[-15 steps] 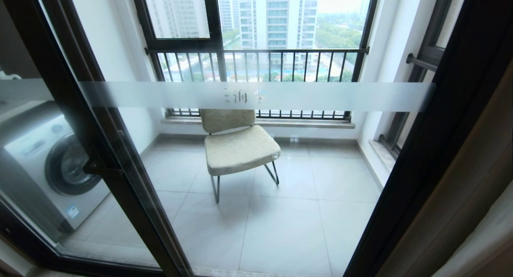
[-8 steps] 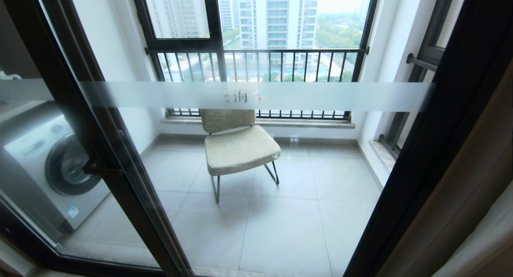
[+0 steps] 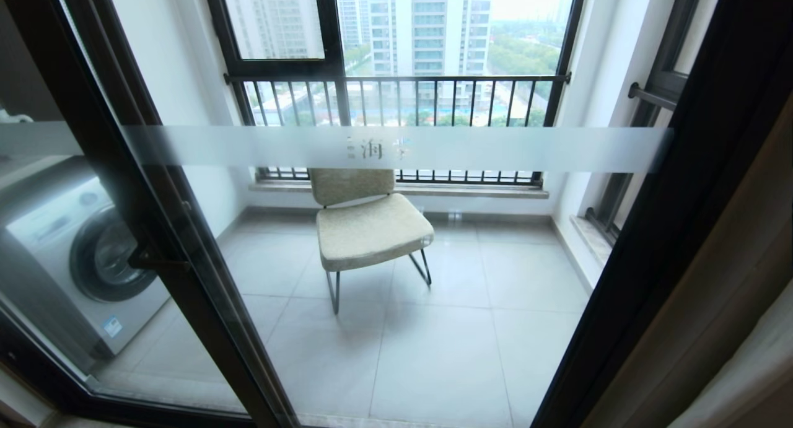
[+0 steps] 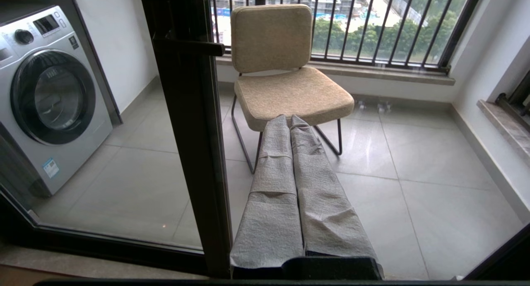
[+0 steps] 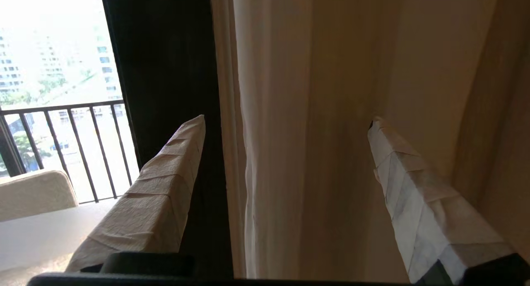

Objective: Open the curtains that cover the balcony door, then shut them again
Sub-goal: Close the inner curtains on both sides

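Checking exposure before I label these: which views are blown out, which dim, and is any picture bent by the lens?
Head view: the balcony door frames splay outward, a wide-lens bend; sky pale. Left wrist view: even daylight, with soft reflections on the floor tiles. Right wrist view: outdoors washed out white, while the curtains sit dim and warm between the open fingers of the right gripper.

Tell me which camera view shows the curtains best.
The right wrist view: the curtains hang close ahead, pale folds filling the middle and right of the frame, between the spread fingers of the right gripper. The head view catches only a beige strip at its right edge. The left wrist view shows none.
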